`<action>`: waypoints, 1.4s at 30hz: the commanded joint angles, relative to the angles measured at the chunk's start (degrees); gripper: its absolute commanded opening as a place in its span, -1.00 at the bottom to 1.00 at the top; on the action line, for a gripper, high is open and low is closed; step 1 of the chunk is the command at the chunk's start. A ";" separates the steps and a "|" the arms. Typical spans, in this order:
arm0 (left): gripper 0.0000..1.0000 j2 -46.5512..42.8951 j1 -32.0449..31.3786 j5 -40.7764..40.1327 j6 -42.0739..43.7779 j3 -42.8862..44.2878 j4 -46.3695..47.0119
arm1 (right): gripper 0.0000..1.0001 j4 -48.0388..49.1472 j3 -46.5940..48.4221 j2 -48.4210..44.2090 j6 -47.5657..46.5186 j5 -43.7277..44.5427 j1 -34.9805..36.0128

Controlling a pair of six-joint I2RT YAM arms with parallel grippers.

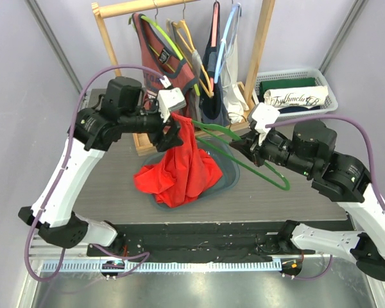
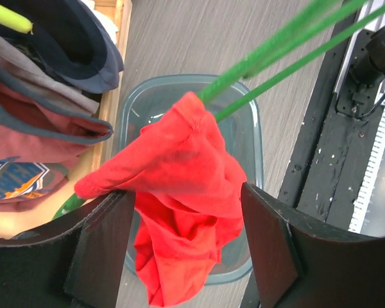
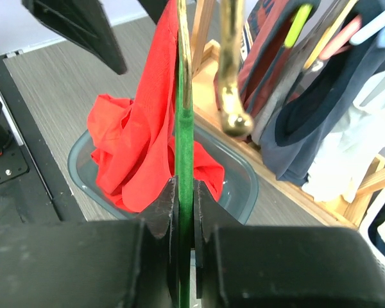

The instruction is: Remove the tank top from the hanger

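The right gripper (image 3: 186,192) is clenched on the shaft of the green hanger (image 2: 276,46), holding it slanted above the table (image 1: 102,192); the red tank top (image 1: 179,170) hangs by one corner from the hanger's far end, its bulk heaped in the grey-blue tub (image 1: 230,183) below; the left gripper (image 2: 188,208) is released, its fingers (image 2: 109,244) spread either side of the hanging cloth; behind, a wooden rack (image 1: 260,45) carries other garments.
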 commanded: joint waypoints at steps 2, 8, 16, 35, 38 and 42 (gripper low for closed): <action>0.33 1.41 -1.51 -1.34 -2.82 3.18 4.93 | -0.98 5.49 0.12 -0.71 1.51 0.66 -0.12; -0.14 3.53 -2.83 -2.39 -2.90 4.93 5.19 | -0.98 5.58 -0.14 -1.23 1.77 1.27 -0.03; -0.99 4.85 -3.36 -6.08 -4.05 7.39 6.07 | -0.98 5.58 -0.32 -1.76 2.12 4.06 -0.03; -1.00 11.43 -7.21 -9.51 -1.85 33.31 9.92 | -0.98 -0.74 -1.91 -14.93 8.80 7.51 -0.12; -1.00 16.79 -14.39 -12.22 0.34 39.54 11.52 | -0.98 -1.01 -0.32 -17.31 9.33 8.39 -0.03; -1.00 20.31 -19.78 -16.36 4.21 42.20 12.84 | -0.98 -1.80 -0.40 -18.11 10.56 9.71 -0.03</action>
